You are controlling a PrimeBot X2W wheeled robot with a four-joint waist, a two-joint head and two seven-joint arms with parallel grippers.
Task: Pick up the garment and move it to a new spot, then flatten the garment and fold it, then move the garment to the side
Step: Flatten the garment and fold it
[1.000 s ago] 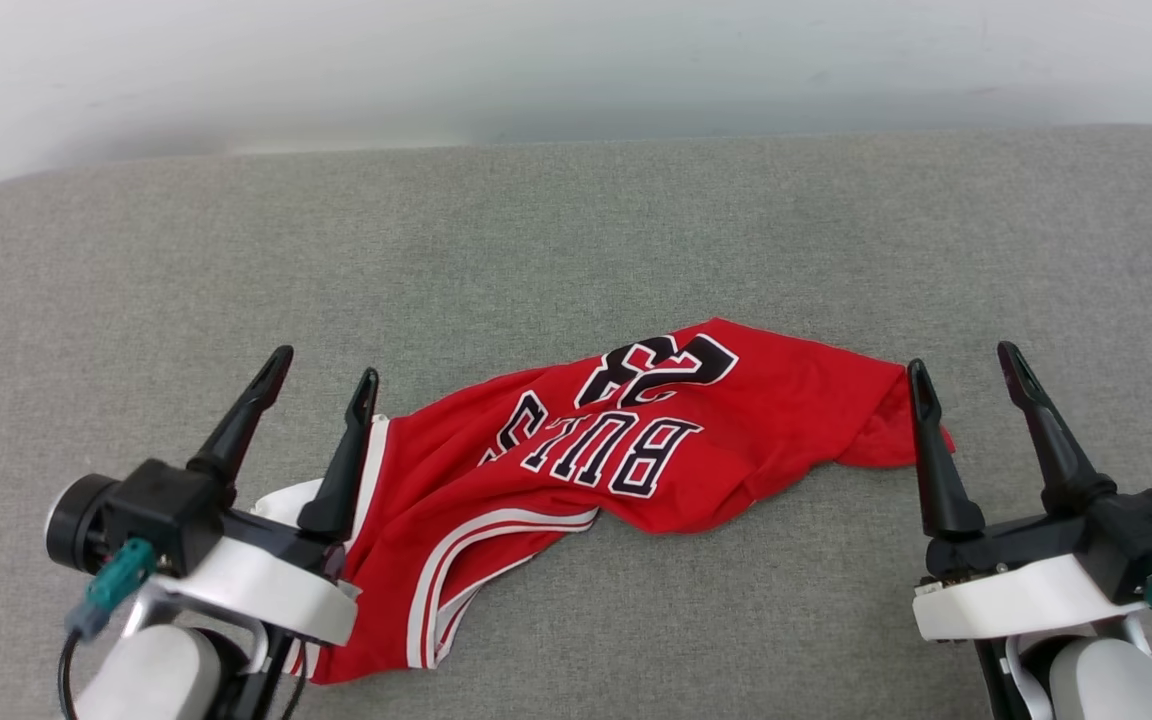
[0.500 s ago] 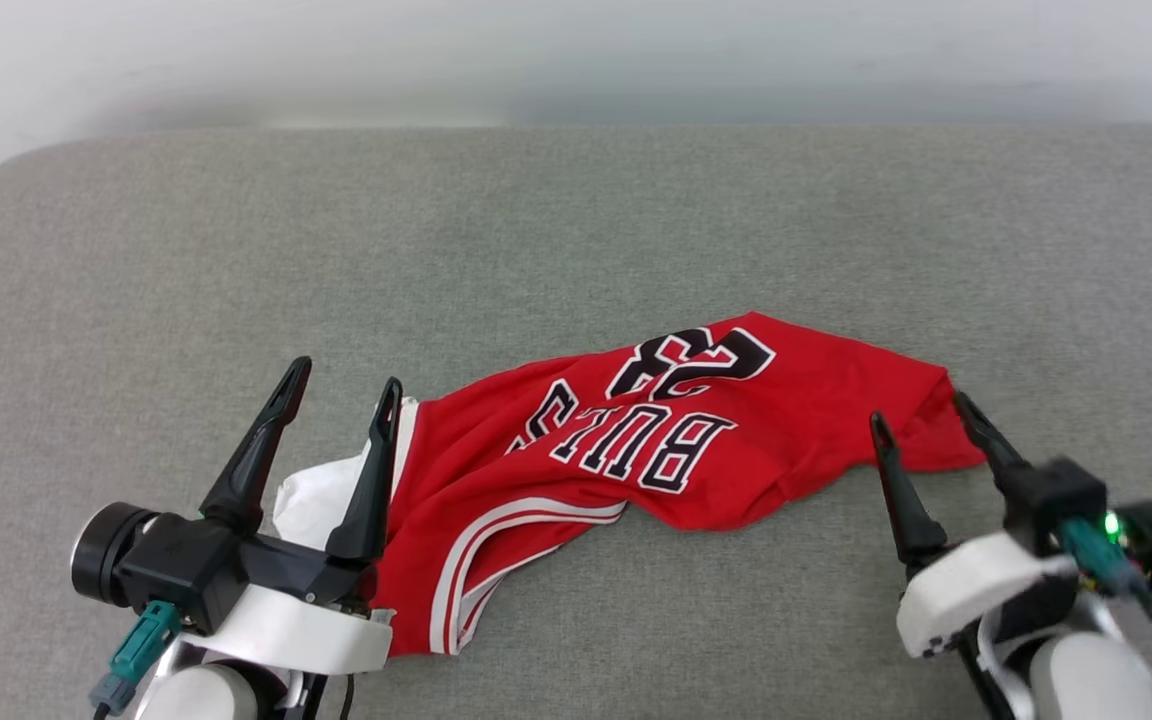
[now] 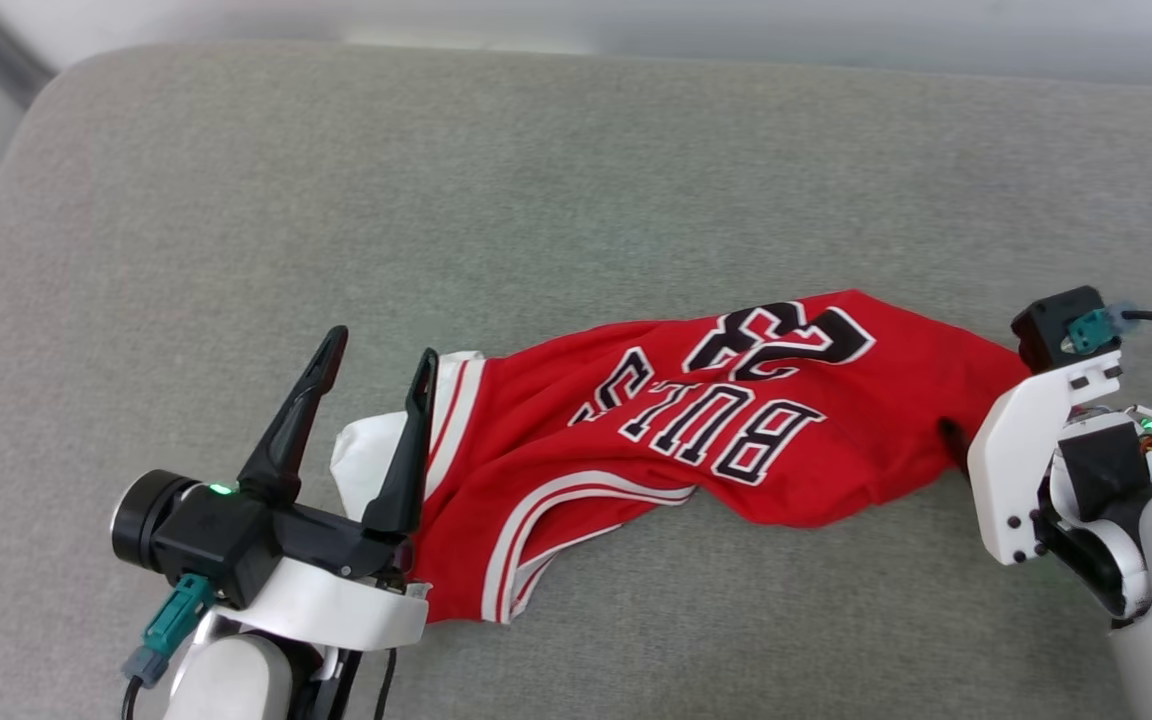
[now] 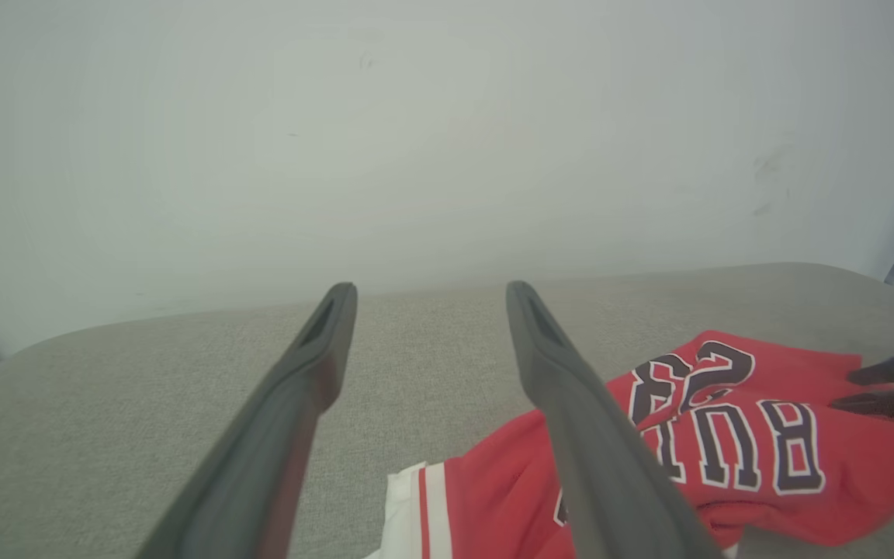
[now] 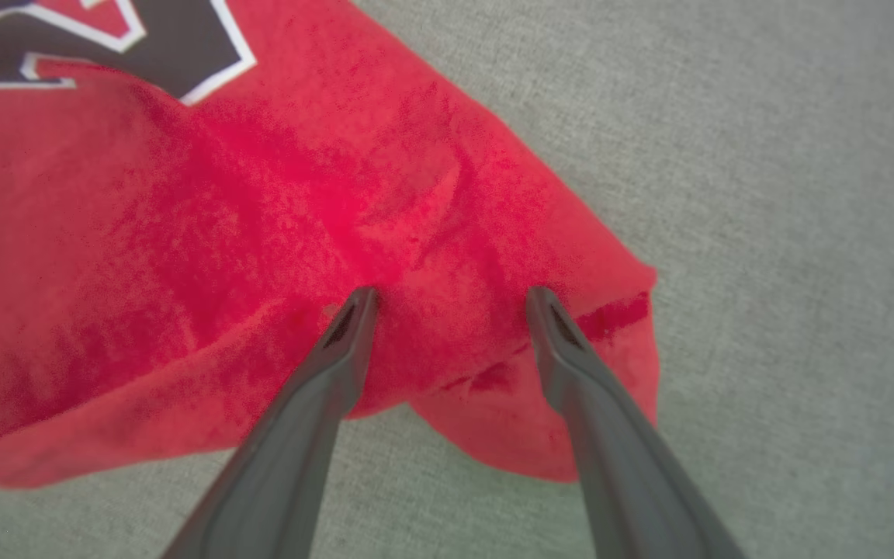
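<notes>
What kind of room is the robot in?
Probably a plain practice room: a grey padded fabric surface like a couch, a bare white wall behind it, and one red jersey.

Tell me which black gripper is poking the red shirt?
The right gripper: its open fingertips press into a plain corner of the red BULLS 23 jersey. The left gripper, also open, points over the grey cushion, tips touching nothing.

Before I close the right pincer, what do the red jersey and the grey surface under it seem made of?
Red jersey T-shirt: soft matte knit, probably cotton or polyester; it creases, and its surface looks faintly fuzzy. Grey surface: matte woven upholstery-type cloth, judging by its fine speckled weave and rounded edge.
</notes>
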